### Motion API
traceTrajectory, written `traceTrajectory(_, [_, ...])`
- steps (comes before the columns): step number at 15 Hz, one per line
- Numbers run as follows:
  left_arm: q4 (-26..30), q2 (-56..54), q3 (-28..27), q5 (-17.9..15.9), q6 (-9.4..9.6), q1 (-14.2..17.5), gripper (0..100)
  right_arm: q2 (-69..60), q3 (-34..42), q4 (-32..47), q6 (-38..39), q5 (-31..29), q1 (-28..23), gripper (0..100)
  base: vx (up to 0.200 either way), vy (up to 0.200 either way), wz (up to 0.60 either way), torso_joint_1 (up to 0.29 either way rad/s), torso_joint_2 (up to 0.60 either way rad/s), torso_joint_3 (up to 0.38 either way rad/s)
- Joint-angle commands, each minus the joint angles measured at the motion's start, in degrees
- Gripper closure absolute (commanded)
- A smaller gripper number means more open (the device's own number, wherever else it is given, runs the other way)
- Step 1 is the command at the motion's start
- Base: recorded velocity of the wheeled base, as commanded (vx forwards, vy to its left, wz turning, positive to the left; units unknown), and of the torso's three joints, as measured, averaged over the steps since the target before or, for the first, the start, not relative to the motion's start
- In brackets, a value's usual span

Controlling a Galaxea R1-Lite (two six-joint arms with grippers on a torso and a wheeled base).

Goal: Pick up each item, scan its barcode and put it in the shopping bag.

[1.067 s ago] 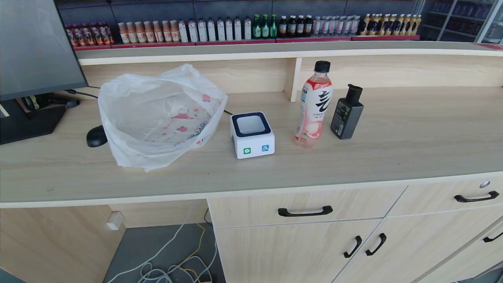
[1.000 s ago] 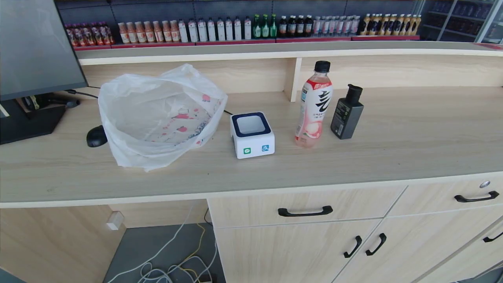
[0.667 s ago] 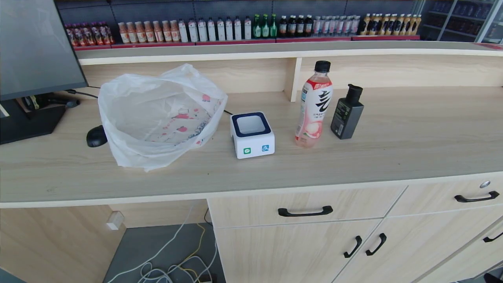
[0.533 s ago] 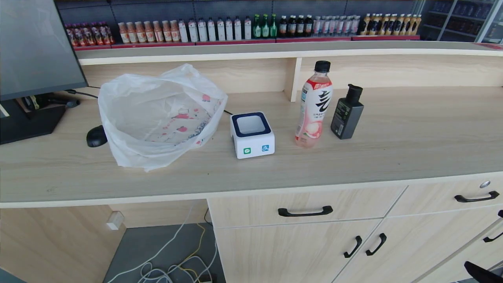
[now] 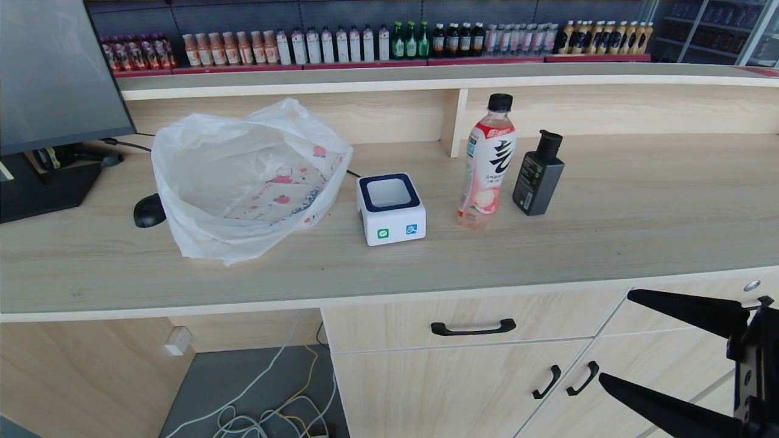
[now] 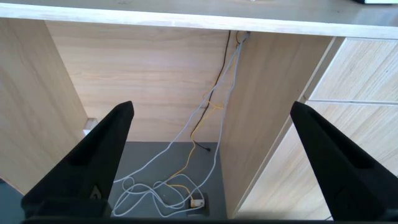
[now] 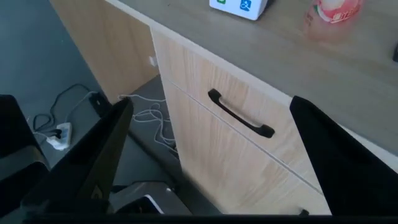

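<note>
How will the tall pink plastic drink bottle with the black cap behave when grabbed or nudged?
The tall pink plastic drink bottle stands upright on a narrow base, so a nudge near its black cap would probably tip it. It looks full, so likely heavy for its size. Its round, glossy body may slip, and roll if toppled.

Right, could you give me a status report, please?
Left gripper and right gripper open, empty, in front of counter. Drink bottle, pump bottle upright right of scanner. Nothing blocking.
</note>
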Motion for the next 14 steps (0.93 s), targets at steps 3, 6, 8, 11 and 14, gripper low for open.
traceTrajectory(3, [0.00, -0.02, 0.00, 0.00, -0.04, -0.04, 0, 2.68, 1.65, -1.02, 4.80, -0.25, 1.21, 0, 0.000, 0.000, 0.00, 0.000, 0.00, 0.000])
traceTrajectory(6, [0.00, -0.02, 0.00, 0.00, -0.04, 0.05, 0, 3.47, 2.17, -1.02, 4.88, -2.01, 1.30, 0, 0.000, 0.000, 0.00, 0.000, 0.00, 0.000])
traceTrajectory(8, [0.00, -0.02, 0.00, 0.00, -0.04, -0.04, 0, 5.58, 2.35, -4.01, 4.62, -4.65, 1.04, 0, 0.000, 0.000, 0.00, 0.000, 0.00, 0.000])
traceTrajectory(11, [0.00, -0.02, 0.00, 0.00, -0.04, 0.05, 0, 14.11, 2.52, -17.89, 4.71, -10.98, 1.56, 0, 0.000, 0.000, 0.00, 0.000, 0.00, 0.000])
traceTrajectory(14, [0.00, -0.02, 0.00, 0.00, -0.04, -0.04, 0, 18.94, -0.11, -21.41, 4.44, -12.65, 1.83, 0, 0.000, 0.000, 0.00, 0.000, 0.00, 0.000])
